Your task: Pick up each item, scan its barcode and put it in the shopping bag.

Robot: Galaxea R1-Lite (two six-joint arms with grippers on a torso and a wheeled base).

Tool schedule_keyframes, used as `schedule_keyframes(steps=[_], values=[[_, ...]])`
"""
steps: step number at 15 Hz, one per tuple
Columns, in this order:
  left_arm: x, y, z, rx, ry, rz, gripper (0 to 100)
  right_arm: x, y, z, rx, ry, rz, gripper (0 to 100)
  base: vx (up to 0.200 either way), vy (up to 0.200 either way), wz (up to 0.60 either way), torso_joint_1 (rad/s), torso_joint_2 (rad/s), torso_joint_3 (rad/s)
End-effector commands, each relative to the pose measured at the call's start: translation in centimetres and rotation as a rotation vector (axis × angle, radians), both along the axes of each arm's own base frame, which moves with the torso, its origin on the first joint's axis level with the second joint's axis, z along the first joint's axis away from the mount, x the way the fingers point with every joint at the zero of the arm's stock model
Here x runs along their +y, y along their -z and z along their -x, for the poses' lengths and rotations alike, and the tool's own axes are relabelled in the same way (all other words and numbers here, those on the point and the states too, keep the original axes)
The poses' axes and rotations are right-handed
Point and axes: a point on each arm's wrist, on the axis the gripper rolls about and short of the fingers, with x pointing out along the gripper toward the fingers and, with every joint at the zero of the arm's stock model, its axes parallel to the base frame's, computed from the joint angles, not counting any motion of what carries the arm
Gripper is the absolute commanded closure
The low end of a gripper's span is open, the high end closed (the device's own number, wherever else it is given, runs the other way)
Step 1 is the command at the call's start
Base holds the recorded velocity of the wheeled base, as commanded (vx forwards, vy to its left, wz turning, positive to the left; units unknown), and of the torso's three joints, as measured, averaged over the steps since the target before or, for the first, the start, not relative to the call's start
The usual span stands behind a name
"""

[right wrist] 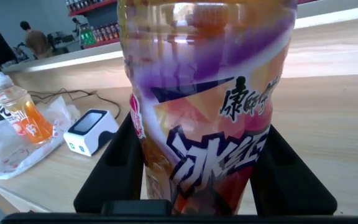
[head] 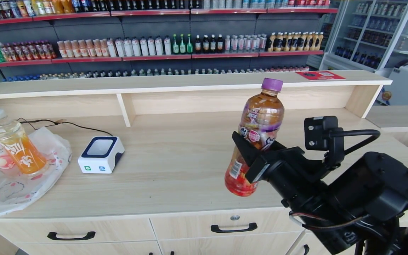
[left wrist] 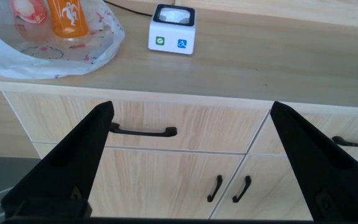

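The jaws of your right gripper [head: 251, 150] clench the bottle [head: 260, 120] mid-body, centre right of frame, above the desk [head: 175, 170]. Carry it left, turning its barcode [head: 237, 169] toward the scanner [head: 101, 154] at lower left. Your left gripper [left wrist: 191, 118] hangs with jaws released.

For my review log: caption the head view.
Right gripper holds a purple-capped drink bottle over the counter, right of the barcode scanner.
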Motion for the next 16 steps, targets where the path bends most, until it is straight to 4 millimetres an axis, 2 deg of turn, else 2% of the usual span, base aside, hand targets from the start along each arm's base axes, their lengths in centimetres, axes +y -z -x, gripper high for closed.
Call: schedule_keyframes(steps=[1,3,5,8,13,16], values=[[0.0,0.0,0.0,0.001,-0.001,0.0,0,1.2,0.6,0.3,0.016,-0.035,0.006,100,0.0,0.0,0.0,0.0,0.0,0.0],[0.0,0.0,0.0,0.001,-0.001,0.0,0,1.9,0.6,1.2,0.035,-0.084,-0.033,100,0.0,0.0,0.0,0.0,0.0,0.0],[0.0,0.0,0.0,0.001,-0.001,0.0,0,3.5,0.0,2.9,0.038,-0.172,-0.077,100,0.0,0.0,0.0,0.0,0.0,0.0],[0.0,0.0,0.0,0.001,-0.001,0.0,0,5.2,-1.2,2.6,0.04,-0.233,-0.192,100,0.0,0.0,0.0,0.0,0.0,0.0],[0.0,0.0,0.0,0.0,-0.001,0.0,0,5.7,-1.8,3.2,0.047,-0.344,-0.243,100,0.0,0.0,0.0,0.0,0.0,0.0],[0.0,0.0,0.0,0.001,-0.001,0.0,0,5.9,-3.1,2.5,0.009,-0.334,-0.285,100,0.0,0.0,0.0,0.0,0.0,0.0]])
